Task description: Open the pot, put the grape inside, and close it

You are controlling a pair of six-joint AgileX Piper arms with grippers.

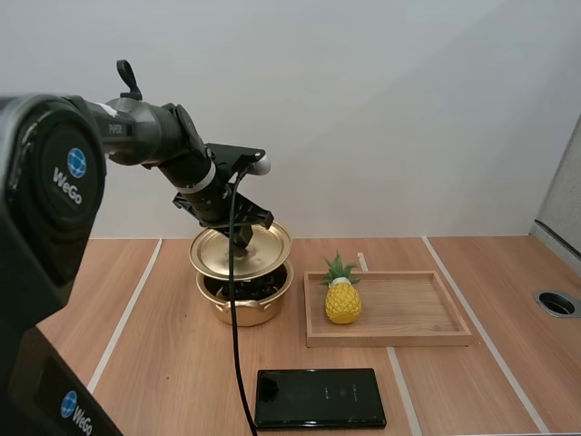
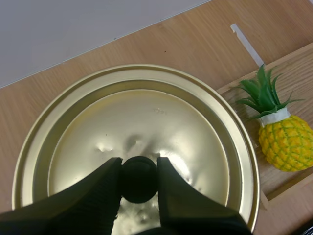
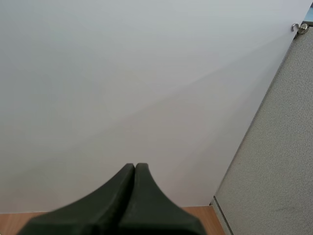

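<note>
A gold pot (image 1: 243,307) stands on the table left of the wooden tray. Its gold lid (image 1: 241,252) hangs just above the pot's rim, slightly tilted. My left gripper (image 1: 243,238) is shut on the lid's black knob (image 2: 139,178), with one finger on each side of it. Through the gap under the lid, something dark (image 1: 247,288) lies inside the pot; I cannot tell whether it is the grapes. In the left wrist view the lid (image 2: 142,127) hides the pot. My right gripper (image 3: 134,167) is shut on nothing and faces a blank wall.
A wooden tray (image 1: 408,313) lies right of the pot, with a toy pineapple (image 1: 342,295) at its left end, close to the lid's edge (image 2: 286,142). A flat black device (image 1: 320,398) lies near the front edge. White tape lines cross the table.
</note>
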